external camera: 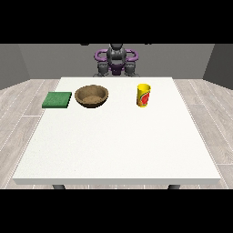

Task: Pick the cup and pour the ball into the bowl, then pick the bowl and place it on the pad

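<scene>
cup [144,95]: upright, desk's [118,150] right side, well apart from bowl [92,96]
pad [57,99]: just left of bowl
robot hands: not visible; state cannot tell
step: grasp cup mid-body, keep level until over bowl

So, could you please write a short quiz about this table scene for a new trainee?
1. True or false: the cup stands upright.
2. What lies nearest the table's left edge in the front view? A) cup B) bowl C) pad
3. Which thing sits between the other two?

Key: 1 true. 2 C, the green pad. 3 The brown bowl.
</scene>
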You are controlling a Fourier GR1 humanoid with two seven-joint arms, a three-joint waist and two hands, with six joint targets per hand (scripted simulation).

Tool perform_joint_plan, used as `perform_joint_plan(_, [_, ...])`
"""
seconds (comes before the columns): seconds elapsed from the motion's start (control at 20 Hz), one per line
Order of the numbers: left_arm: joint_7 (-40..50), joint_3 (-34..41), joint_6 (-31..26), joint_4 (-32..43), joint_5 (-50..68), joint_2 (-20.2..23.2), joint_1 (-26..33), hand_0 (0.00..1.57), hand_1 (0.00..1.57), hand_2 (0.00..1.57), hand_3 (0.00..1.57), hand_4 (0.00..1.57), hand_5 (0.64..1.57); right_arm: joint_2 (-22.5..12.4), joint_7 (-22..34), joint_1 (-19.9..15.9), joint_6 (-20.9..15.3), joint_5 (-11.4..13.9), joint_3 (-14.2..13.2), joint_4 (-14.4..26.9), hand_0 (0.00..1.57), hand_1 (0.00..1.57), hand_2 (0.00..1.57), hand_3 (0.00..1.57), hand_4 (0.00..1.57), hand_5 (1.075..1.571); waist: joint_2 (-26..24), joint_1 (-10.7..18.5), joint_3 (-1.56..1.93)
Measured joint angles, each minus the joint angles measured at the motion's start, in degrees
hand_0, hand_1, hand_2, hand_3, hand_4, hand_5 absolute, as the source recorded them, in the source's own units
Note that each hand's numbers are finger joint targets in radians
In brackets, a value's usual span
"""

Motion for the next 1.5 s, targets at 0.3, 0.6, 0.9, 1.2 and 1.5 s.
perform_joint_plan(0.3, [-4.2, 3.1, -0.8, 1.6, -0.7, 2.2, -7.1, 0.00, 0.00, 0.00, 0.00, 0.00, 1.509, -0.5, 4.0, -12.8, -1.0, 3.3, 0.8, -1.1, 0.00, 0.00, 0.00, 0.00, 0.00, 1.570, 12.2, -4.0, -0.02])
perform_joint_plan(0.6, [-13.6, 7.3, -2.1, 6.0, -3.1, 5.4, -15.0, 0.00, 0.00, 0.00, 0.00, 0.00, 1.472, -1.8, -3.7, -16.6, 2.1, 2.4, -2.5, -0.7, 0.00, 0.00, 0.00, 0.00, 0.00, 1.570, 27.0, -7.3, 0.03])
perform_joint_plan(0.9, [-22.5, 10.4, -2.0, 14.6, -7.2, 8.5, -20.5, 0.00, 0.00, 0.00, 0.00, 0.00, 1.434, -2.6, -6.2, -19.3, 5.8, 0.5, -4.9, -2.1, 0.00, 0.00, 0.00, 0.00, 0.00, 1.568, 34.6, -10.8, 0.04])
perform_joint_plan(1.2, [-36.1, 11.9, -3.4, 24.7, -9.8, 7.9, -16.7, 0.00, 0.00, 0.00, 0.00, 0.00, 1.399, -4.9, -7.0, -18.3, 9.1, -1.9, -8.3, -6.0, 0.00, 0.00, 0.00, 0.00, 0.00, 1.567, 37.6, -12.3, 0.01])
perform_joint_plan(1.5, [-46.5, 13.2, -5.7, 37.2, -10.7, 8.6, -17.5, 0.00, 0.00, 0.00, 0.00, 0.00, 1.417, -6.4, -4.9, -19.2, 11.1, -3.5, -12.6, -7.7, 0.00, 0.00, 0.00, 0.00, 0.00, 1.569, 38.0, -12.0, 0.00])
